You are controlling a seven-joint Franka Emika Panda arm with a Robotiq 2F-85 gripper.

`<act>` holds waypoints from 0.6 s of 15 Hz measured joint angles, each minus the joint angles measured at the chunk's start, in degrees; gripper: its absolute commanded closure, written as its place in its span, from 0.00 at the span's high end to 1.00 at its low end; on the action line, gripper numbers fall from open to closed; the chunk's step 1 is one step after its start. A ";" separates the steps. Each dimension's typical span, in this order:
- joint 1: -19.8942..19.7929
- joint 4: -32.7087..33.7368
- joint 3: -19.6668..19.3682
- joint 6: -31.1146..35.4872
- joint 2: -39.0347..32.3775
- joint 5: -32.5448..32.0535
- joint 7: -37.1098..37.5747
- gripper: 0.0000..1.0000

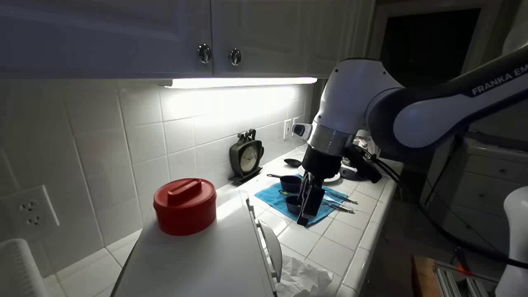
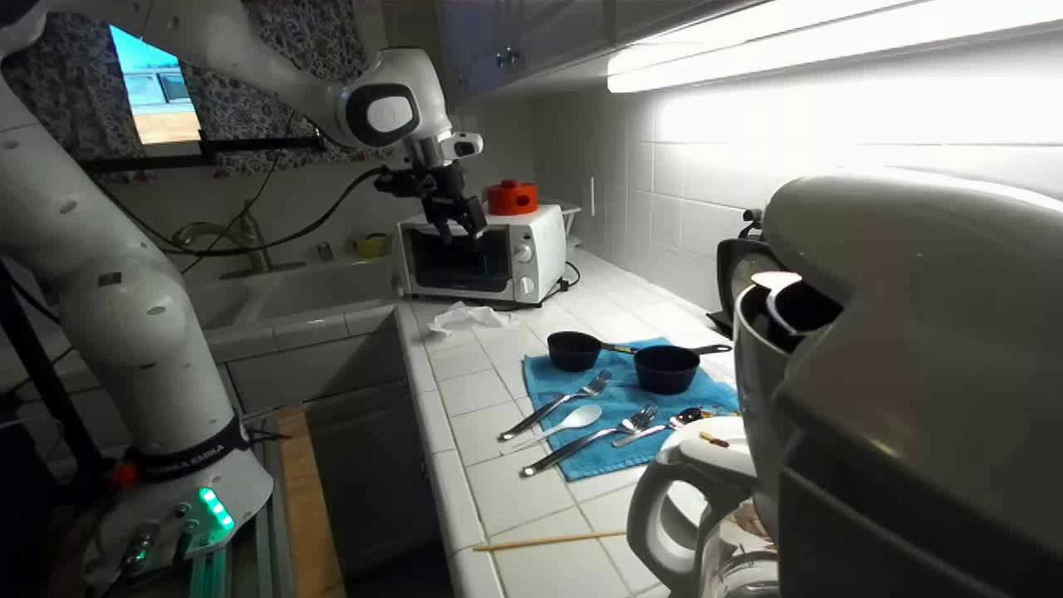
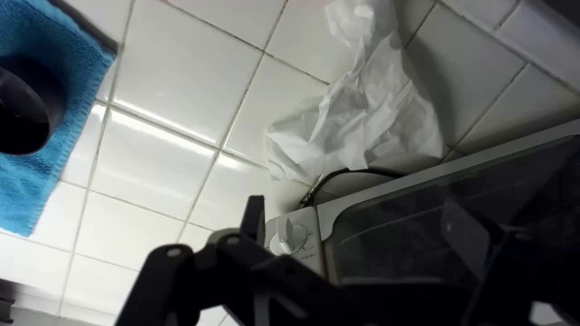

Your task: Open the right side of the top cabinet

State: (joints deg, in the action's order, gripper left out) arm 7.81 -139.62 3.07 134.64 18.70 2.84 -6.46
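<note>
Lining the room from nine o'clock in an exterior view, a white tiled wall (image 1: pixel 97 177) carries a power outlet (image 1: pixel 32 212) between eight and nine. At eight o'clock a red lidded pot (image 1: pixel 185 212) stands on a white toaster oven (image 1: pixel 198 264). Up at eleven hangs the top cabinet (image 1: pixel 177 37); at twelve its right side (image 1: pixel 276 35) is closed, a round silver knob (image 1: pixel 235 57) at that door's lower left corner, and a lit tube (image 1: pixel 243 83) glows underneath. Close to the clock's centre a dark dial scale (image 1: pixel 248 159) stands by the wall. At five o'clock a blue towel (image 1: pixel 270 197), bearing two dark pans (image 1: pixel 291 185), lies on the white-tiled tabletop (image 1: pixel 299 237), with crumpled white paper (image 1: pixel 305 278) between five and six. Also at five the gripper (image 1: pixel 307 210) hangs above the tabletop, well apart from the knob, its jaws spread wide. The arm (image 1: pixel 433 117) reaches in from between two and three, below a dark framed opening (image 1: pixel 429 45) at two, with pale drawers (image 1: pixel 491 173) at three.
</note>
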 measured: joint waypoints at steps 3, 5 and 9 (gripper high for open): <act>0.00 0.00 0.00 0.00 0.00 0.00 0.00 1.00; 0.00 0.00 0.00 0.00 0.00 0.00 0.00 1.00; -0.03 0.86 0.36 0.00 0.20 -1.13 0.00 1.00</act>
State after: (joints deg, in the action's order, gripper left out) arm 7.78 -138.76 3.43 134.64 18.89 1.70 -6.46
